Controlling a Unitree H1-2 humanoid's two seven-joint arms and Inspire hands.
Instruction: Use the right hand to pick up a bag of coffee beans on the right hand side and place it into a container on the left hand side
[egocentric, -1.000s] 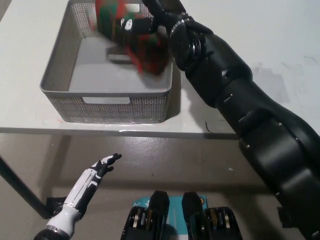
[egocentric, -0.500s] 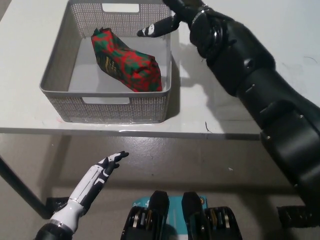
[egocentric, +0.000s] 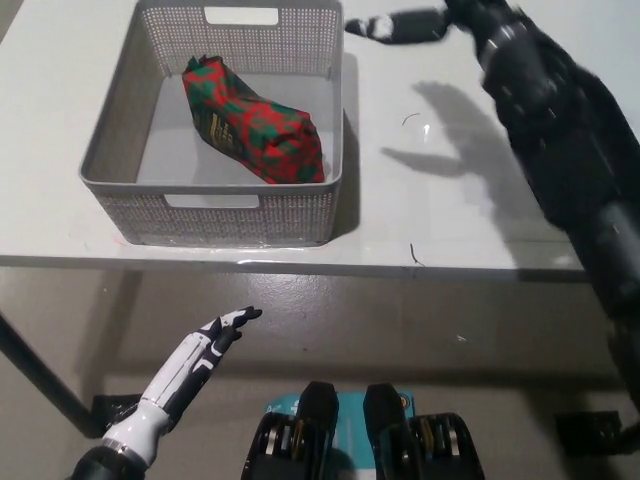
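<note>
Coffee bag, red and green, lies inside the grey basket on the white counter. Right hand hovers above, fingers spread, empty. Left hand is in front of the counter, fingers extended.

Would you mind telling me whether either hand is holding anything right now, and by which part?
Nothing is held: the black right hand is open, the white left hand empty in front of the table.

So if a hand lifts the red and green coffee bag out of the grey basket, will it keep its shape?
Probably not fully. The coffee bag looks soft and creased, so it may sag or shift. It lies flat in the basket, so rolling seems unlikely. Its bulging middle suggests some weight.
</note>
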